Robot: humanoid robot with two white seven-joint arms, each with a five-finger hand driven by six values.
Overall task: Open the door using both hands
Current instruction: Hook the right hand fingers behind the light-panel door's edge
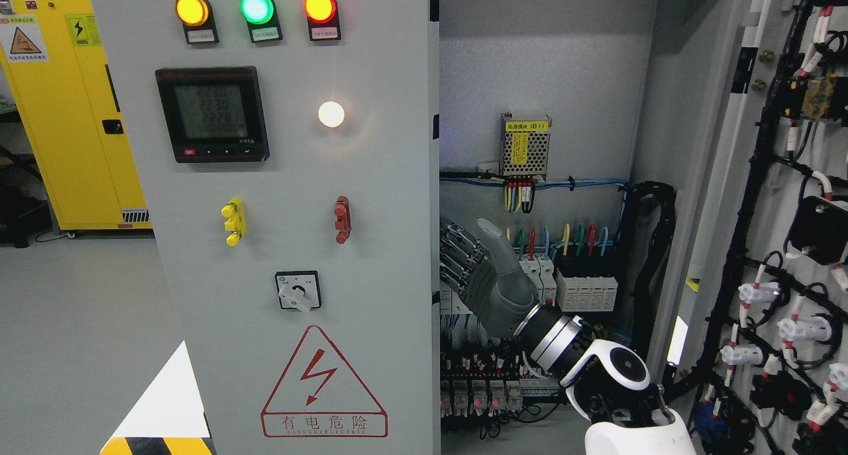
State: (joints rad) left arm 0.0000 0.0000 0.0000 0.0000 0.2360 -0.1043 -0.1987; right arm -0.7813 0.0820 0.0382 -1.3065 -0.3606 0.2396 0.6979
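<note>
The left door [291, 243] of the grey electrical cabinet stands upright across the left and middle of the head view, its long axis vertical and its front face toward the camera, its free right edge running top to bottom just left of the open cabinet interior [543, 97]. The right door [788, 243] is swung wide open at the picture's right, its inner face with black cable bundles and white connectors turned toward the camera. The right robot hand [474, 269] reaches up and leftward from the lower right, forearm slanting, palm toward the left door's edge; its dark fingers [457, 253] are stretched out toward that edge, tips behind it, the grey thumb [497, 243] pointing upward, though a firm grip cannot be confirmed. On the left door's face sit three indicator lamps [256, 8], a digital meter [212, 114], a rotary switch [298, 291] and a red warning triangle [323, 385]. A yellow cabinet [66, 110] stands behind at far left.
</note>
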